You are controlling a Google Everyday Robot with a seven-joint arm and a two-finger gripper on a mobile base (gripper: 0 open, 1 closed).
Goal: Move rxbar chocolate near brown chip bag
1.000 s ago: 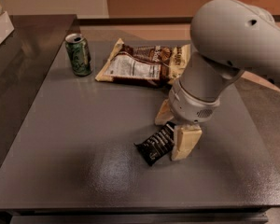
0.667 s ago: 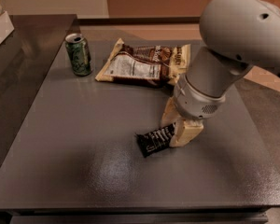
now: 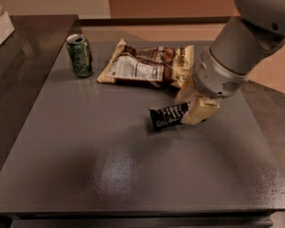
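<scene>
The rxbar chocolate [image 3: 168, 116], a small flat black wrapper with white lettering, is held at its right end, close above the dark grey table [image 3: 109, 170]. My gripper [image 3: 190, 106] is shut on it, with the tan fingers [image 3: 201, 111] on either side of the bar's end. The brown chip bag [image 3: 147, 65], crinkled with cream edges and a white label panel, lies flat just behind and left of the bar. A short gap separates the bar from the bag's front edge. My grey arm comes in from the upper right.
A green soda can [image 3: 80, 55] stands upright at the table's back left, left of the bag. A white object [image 3: 0, 25] sits on the dark counter at far left. The table's front edge runs along the bottom.
My gripper has carried the rxbar away from the table's middle front, back and slightly right, toward the chip bag. The bag and the can have not moved.
</scene>
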